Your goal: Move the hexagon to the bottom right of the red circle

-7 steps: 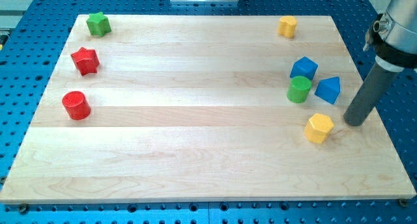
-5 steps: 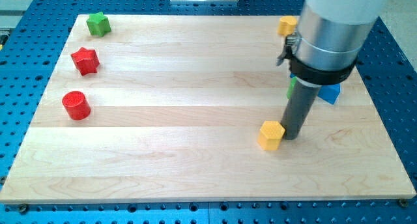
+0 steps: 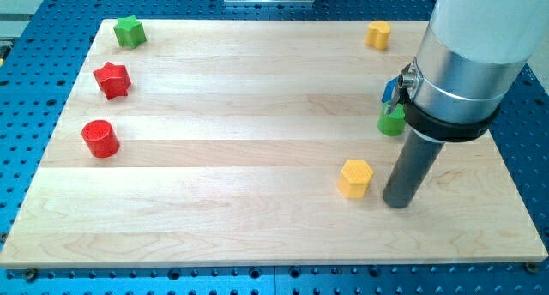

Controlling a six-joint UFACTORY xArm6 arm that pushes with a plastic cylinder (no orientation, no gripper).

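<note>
So my tip (image 3: 397, 202) sits on the wooden board (image 3: 257, 226) in the lower right of the frame, just to the right of the yellow hexagon (image 3: 355, 177) with a small gap between them, not touching. No gripper on this rig, just the dark rod, so nothing to open or close. The hexagon is way off from the red circle (image 3: 99, 139), which sits at the left edge around mid-height. Above that there's a red star (image 3: 111, 79), and a green star (image 3: 129, 31) in the upper left corner. Another small yellow block (image 3: 377, 34) is at the upper right. The arm hides part of a green cylinder (image 3: 391, 121) and a blue block (image 3: 391, 90) on the right.
</note>
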